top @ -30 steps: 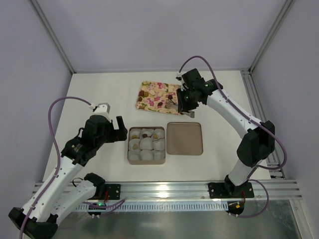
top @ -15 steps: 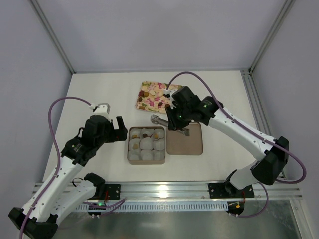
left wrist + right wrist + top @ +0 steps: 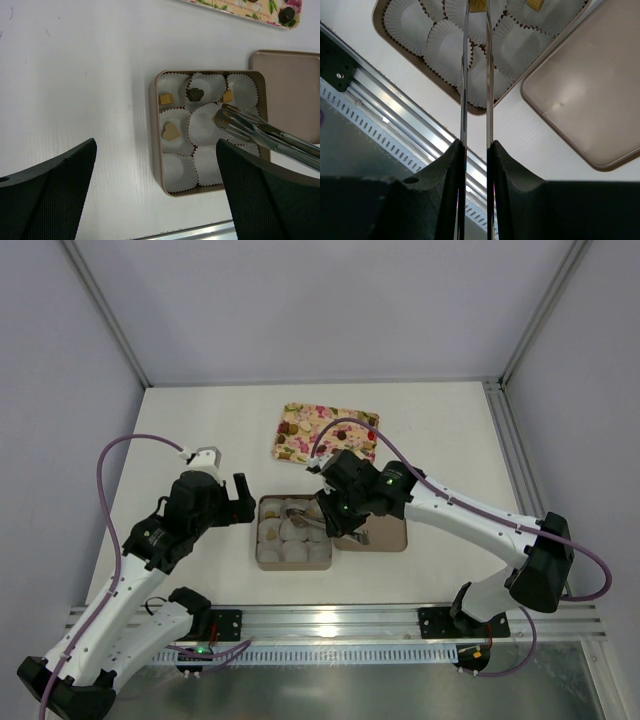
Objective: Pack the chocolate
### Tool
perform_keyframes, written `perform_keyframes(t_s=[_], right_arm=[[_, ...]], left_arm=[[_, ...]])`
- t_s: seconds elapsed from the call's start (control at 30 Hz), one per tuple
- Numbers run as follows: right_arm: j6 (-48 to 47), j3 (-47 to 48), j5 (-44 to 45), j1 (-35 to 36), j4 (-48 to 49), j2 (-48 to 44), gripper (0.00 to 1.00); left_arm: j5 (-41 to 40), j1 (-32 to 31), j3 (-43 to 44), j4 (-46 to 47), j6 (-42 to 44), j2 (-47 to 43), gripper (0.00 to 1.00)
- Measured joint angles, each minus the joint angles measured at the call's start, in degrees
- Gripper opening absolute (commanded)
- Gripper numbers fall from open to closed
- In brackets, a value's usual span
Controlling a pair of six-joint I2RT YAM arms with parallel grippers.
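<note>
The square brown box [image 3: 258,540] holds white paper cups; in the left wrist view the box [image 3: 152,130] has tan chocolates [image 3: 166,98], a dark one [image 3: 195,93] and a heart-shaped tan one [image 3: 171,131] in its cups. My right gripper [image 3: 342,520] is shut on metal tongs [image 3: 303,516]. The tongs [image 3: 464,75] reach over the box's middle, with a tan chocolate [image 3: 478,6] between their tips. The tongs also show in the left wrist view [image 3: 260,134]. My left gripper [image 3: 225,490] is open and empty, hovering just left of the box.
The box's lid [image 3: 388,528] lies flat right of the box, partly under my right arm. A flower-print tray [image 3: 300,435] lies behind the box, with a dark chocolate [image 3: 286,15] on it. A metal rail [image 3: 330,620] runs along the near edge.
My right arm has swung the tongs from the flower-print tray forward and left, across the lid, to over the box. My left arm has not moved.
</note>
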Motion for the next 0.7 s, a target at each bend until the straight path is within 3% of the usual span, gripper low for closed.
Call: perform_keyframes(t_s=[0.4,0.7], right_arm=[[0.4,-0.3,0.2,1.2,0.8,1.2,0.31],[0.4,-0.7,0.3,1.6,1.2,2.2,0.39]], left_arm=[[0.0,0.0,0.0,0.0,0.0,0.0,1.0],[0.0,0.0,0.0,0.0,0.0,0.0,1.0]])
